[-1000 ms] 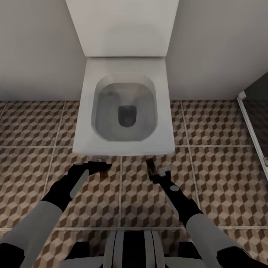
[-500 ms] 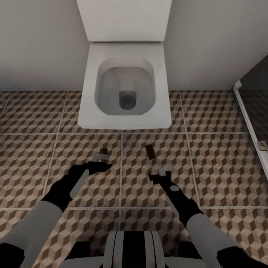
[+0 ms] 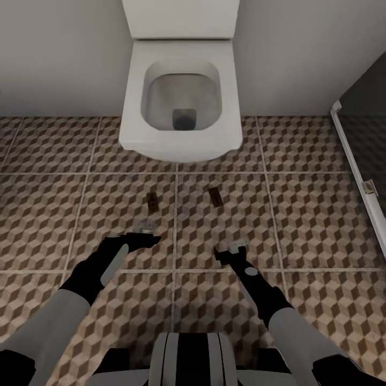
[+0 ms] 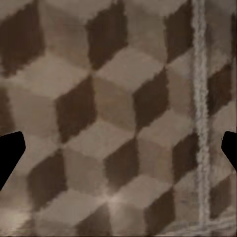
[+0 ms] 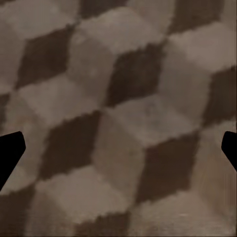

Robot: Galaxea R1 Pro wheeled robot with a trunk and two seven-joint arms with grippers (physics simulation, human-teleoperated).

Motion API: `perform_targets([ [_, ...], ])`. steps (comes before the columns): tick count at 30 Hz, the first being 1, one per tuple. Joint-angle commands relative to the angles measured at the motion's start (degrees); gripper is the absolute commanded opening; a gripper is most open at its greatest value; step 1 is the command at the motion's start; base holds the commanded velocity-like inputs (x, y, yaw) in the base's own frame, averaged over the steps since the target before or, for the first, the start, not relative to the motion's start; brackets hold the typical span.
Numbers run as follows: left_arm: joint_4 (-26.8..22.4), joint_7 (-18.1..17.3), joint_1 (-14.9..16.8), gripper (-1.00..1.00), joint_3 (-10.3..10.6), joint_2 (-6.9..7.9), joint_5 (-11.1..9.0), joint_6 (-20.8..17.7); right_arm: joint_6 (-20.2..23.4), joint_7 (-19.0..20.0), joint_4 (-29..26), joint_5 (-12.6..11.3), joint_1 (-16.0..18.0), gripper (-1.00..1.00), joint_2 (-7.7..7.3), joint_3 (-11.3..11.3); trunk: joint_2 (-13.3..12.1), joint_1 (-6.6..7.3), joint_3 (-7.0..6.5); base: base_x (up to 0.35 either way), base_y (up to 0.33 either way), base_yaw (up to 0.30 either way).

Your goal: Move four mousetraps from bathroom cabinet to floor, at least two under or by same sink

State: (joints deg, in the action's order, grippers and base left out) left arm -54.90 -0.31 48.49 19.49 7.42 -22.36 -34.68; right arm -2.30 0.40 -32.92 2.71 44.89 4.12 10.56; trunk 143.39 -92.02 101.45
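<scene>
While both end effectors gape, two mousetraps lie on floor.

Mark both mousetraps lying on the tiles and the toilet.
Left mousetrap (image 3: 153,201), head view, middle of its dark board.
Right mousetrap (image 3: 216,196), head view, middle of its board.
Toilet (image 3: 134,126), head view, left side of the white rim.

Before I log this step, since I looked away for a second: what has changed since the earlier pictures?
The camera has backed away: the toilet sits higher and smaller, with more bathroom floor in view. Two mousetraps, earlier tucked at the toilet's front edge by the fingertips, now lie in the open ahead of both grippers. The left gripper and right gripper stay open and empty.
</scene>
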Motion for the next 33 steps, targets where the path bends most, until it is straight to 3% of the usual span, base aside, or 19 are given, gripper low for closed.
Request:
perform_targets([
  [1,-0.1,0.0,0.0,1.00,0.1,0.05,0.0,-0.2,-0.2,0.0,0.0,0.3,0.0,1.00,0.03,0.0,0.0,0.04,0.02,-0.317,0.000,0.000],
  [22,1.0,0.0,0.0,1.00,0.1,-0.03,0.0,-0.2,-0.2,0.0,0.0,0.3,0.0,1.00,0.07,0.0,0.0,0.04,0.02,-0.307,0.000,0.000],
  [33,2.2,0.0,0.0,1.00,0.1,-0.21,0.0,-0.2,-0.8,0.0,0.0,0.3,0.0,1.00,0.07,0.0,0.0,0.04,0.02,-0.073,0.000,0.000],
])
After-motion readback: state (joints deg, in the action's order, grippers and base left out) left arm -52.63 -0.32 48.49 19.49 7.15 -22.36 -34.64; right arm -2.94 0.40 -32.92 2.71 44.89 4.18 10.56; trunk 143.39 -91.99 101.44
